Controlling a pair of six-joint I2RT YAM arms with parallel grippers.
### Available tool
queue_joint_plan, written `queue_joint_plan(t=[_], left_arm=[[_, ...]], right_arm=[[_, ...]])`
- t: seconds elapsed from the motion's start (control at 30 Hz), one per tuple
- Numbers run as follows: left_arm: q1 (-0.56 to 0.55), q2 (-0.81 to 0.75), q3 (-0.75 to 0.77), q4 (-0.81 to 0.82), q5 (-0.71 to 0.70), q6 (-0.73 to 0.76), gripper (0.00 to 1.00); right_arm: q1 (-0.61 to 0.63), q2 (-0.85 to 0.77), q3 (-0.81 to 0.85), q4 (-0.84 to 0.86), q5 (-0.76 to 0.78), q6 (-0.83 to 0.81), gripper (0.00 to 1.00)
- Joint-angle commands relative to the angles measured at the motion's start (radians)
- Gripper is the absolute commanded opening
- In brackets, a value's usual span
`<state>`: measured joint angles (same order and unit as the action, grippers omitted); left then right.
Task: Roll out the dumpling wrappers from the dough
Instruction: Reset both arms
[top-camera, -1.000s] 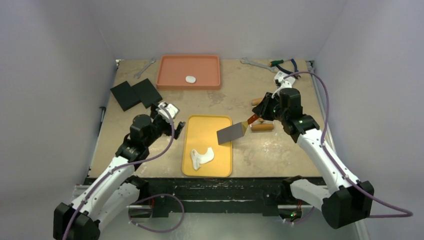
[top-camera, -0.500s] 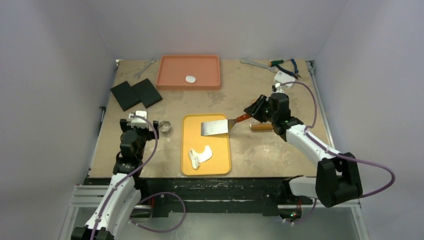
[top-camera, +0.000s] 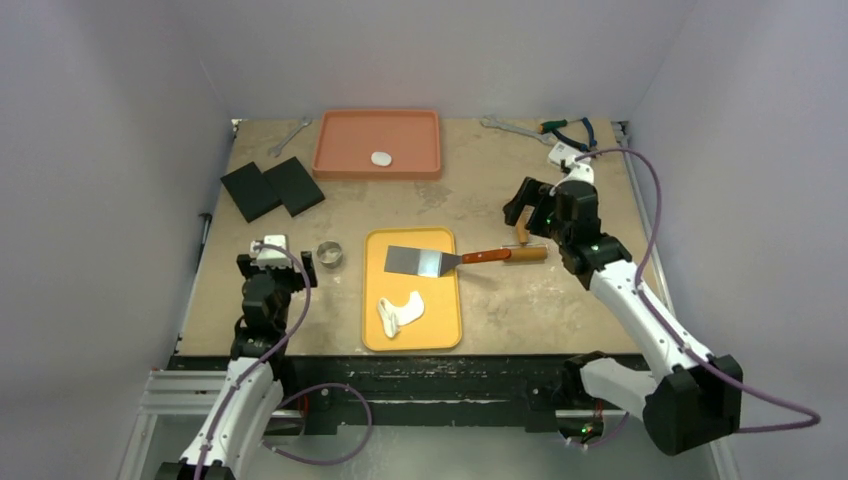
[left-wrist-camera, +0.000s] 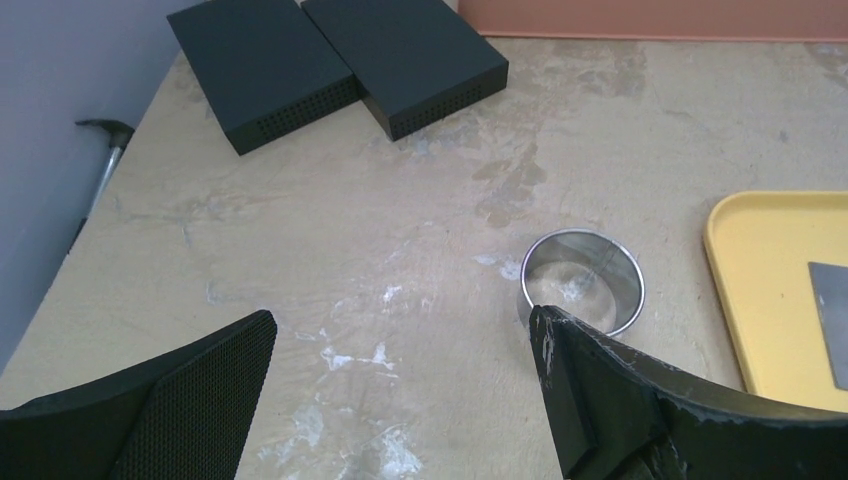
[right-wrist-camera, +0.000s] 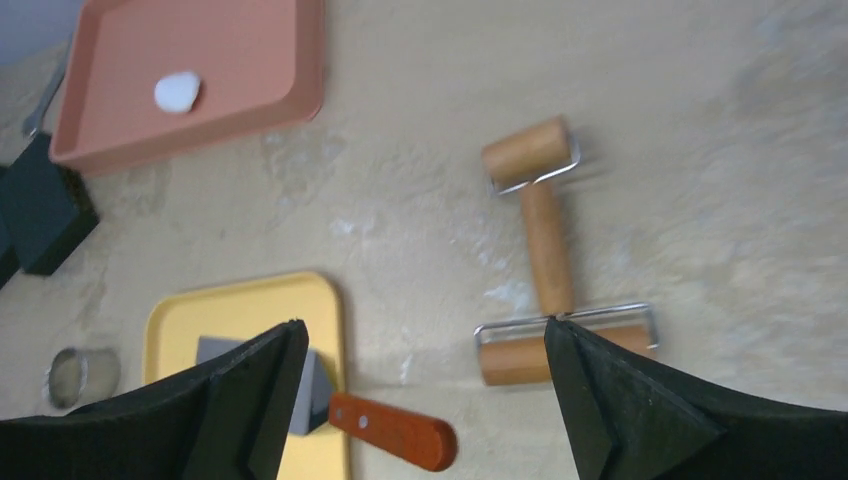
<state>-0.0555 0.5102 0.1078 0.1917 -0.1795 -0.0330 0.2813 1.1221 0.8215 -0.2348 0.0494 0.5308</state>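
One dumpling wrapper (top-camera: 381, 158) (right-wrist-camera: 178, 92), a small white disc, lies in the orange tray (top-camera: 345, 150). A ragged white dough scrap (top-camera: 401, 312) sits on the yellow tray (top-camera: 440, 320). The spatula (top-camera: 420, 262) rests with its blade on that tray and its red handle (right-wrist-camera: 395, 432) on the table. A wooden rolling pin (right-wrist-camera: 545, 250) lies just right of the handle. My right gripper (top-camera: 530, 205) (right-wrist-camera: 425, 325) hangs open above handle and pin, holding nothing. My left gripper (top-camera: 277, 268) (left-wrist-camera: 402, 320) is open over bare table, left of the metal ring cutter (left-wrist-camera: 582, 280).
Two black blocks (top-camera: 272, 188) lie at the back left. A wrench (top-camera: 290, 135) sits left of the orange tray; another wrench (top-camera: 510, 127) and pliers (top-camera: 565, 127) lie at the back right. Walls close in the table's back and sides.
My right gripper opened and let go of the spatula, which now lies on the yellow tray and table; the gripper moved slightly back. The left arm drew back toward the near left.
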Motion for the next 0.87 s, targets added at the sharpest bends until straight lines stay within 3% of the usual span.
queue_joint_plan(t=[0.0,0.17,0.27,0.3,0.43,0.83], left_arm=[[0.009,-0.02,-0.059,0.088,0.005,0.013,0.99],[0.011,-0.052,-0.069,0.089,0.004,-0.008,0.99],[0.011,-0.07,-0.071,0.074,-0.039,-0.024,0.99],[0.011,-0.076,-0.072,0.07,-0.059,-0.031,0.99],[0.011,-0.078,-0.071,0.066,-0.105,-0.044,0.99],[0.011,-0.07,-0.071,0.073,-0.071,-0.032,0.99]], right_arm=[[-0.001,-0.102,-0.006,0.063,0.32,-0.177,0.99],[-0.002,-0.343,-0.49,0.716,0.598,-0.339,0.99],[-0.001,-0.432,-0.712,1.115,0.553,-0.41,0.99],[-0.002,-0.432,-0.749,1.163,0.533,-0.423,0.99],[-0.002,-0.371,-0.759,1.112,0.551,-0.419,0.99],[-0.002,-0.224,-0.722,1.126,0.532,-0.393,0.99]])
